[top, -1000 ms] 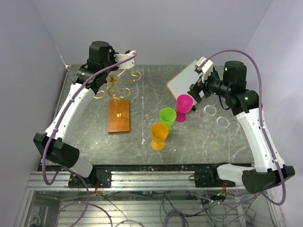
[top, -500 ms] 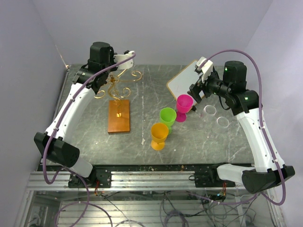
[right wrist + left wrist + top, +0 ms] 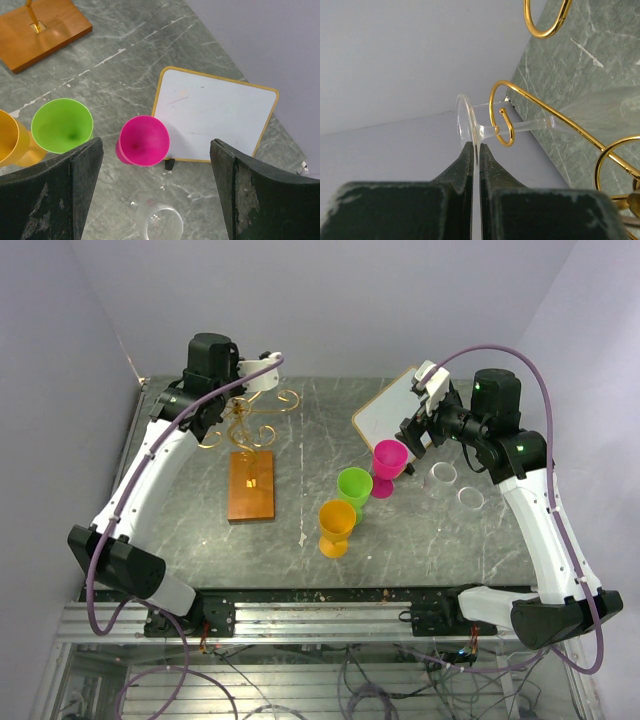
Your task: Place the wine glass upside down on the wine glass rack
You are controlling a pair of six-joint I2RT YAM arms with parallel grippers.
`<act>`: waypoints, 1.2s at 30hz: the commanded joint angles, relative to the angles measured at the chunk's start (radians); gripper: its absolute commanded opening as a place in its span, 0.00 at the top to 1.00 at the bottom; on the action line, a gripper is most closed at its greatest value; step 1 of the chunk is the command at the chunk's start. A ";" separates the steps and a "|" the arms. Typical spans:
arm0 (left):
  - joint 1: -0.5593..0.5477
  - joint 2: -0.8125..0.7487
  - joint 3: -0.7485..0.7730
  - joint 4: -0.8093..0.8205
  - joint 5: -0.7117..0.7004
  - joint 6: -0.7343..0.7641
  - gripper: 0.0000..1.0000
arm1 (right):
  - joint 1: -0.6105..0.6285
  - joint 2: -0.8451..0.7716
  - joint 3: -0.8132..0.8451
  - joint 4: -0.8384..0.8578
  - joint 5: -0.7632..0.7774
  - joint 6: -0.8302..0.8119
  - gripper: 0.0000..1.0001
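My left gripper point(image 3: 475, 150) is shut on the thin round foot of a clear wine glass point(image 3: 530, 125), which it holds upside down. The glass stem crosses a curled gold hook of the wine glass rack point(image 3: 502, 127), and the bowl shows faintly on the right. I cannot tell whether stem and hook touch. From above, the left gripper point(image 3: 262, 375) is at the top of the gold rack point(image 3: 245, 420), which stands on a wooden base point(image 3: 251, 485). My right gripper point(image 3: 155, 145) is open above the table and holds nothing; from above, the right gripper point(image 3: 420, 425) is by the whiteboard.
A pink cup point(image 3: 144, 140), a green cup point(image 3: 61, 125) and an orange cup point(image 3: 336, 523) stand mid-table. A whiteboard point(image 3: 215, 115) leans behind the pink cup. Two more clear glasses point(image 3: 443, 474) point(image 3: 471, 496) stand on the right, one point(image 3: 157, 222) below the right gripper.
The left gripper has shifted slightly toward the rack top with the glass in it. The right arm has not moved.
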 commanded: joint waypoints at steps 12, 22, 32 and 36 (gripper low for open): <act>-0.001 -0.034 0.009 -0.028 0.062 -0.034 0.93 | -0.008 -0.007 -0.005 -0.009 -0.010 -0.008 0.12; -0.001 -0.026 0.006 -0.037 0.090 -0.055 0.91 | -0.010 -0.014 -0.011 -0.008 -0.003 -0.011 0.11; -0.001 -0.028 -0.014 -0.052 0.086 -0.058 0.84 | -0.009 -0.011 -0.013 -0.006 -0.004 -0.011 0.11; -0.001 -0.033 -0.017 -0.045 0.086 -0.065 0.80 | -0.010 -0.012 -0.012 -0.007 -0.001 -0.012 0.11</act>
